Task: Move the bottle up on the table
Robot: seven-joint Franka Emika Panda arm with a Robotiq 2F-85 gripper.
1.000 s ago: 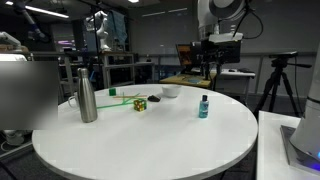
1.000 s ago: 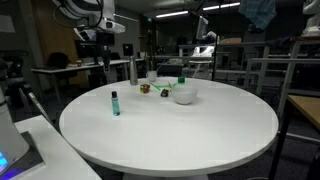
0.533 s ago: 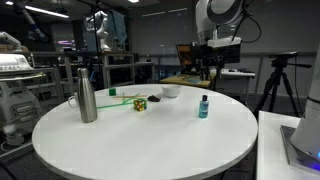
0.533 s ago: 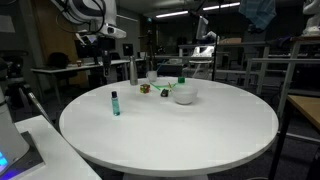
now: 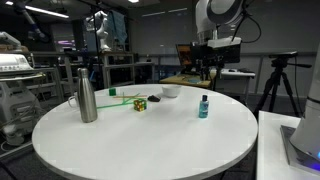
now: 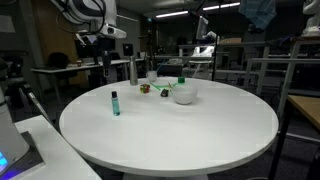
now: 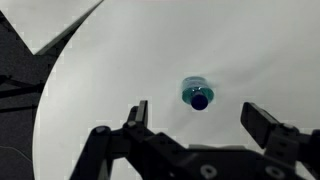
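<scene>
The small teal-blue bottle (image 5: 204, 106) with a dark cap stands upright on the round white table (image 5: 150, 140), near its edge. It also shows in an exterior view (image 6: 114, 102). In the wrist view I look down on its cap (image 7: 198, 94). My gripper (image 7: 197, 112) is open and empty, high above the bottle, with the bottle just beyond the gap between the fingers. In both exterior views the gripper (image 5: 208, 66) (image 6: 103, 58) hangs well above the table (image 6: 190, 130).
A tall steel flask (image 5: 87, 97) (image 6: 133, 71) stands at the far side from the bottle. A white bowl (image 5: 170, 91) (image 6: 184, 95) and a small coloured cube (image 5: 140, 103) (image 6: 144, 88) sit near the table's back. Lab equipment and tripods surround the table.
The arm has shifted only slightly above the bottle. The bottle and the other objects have not moved.
</scene>
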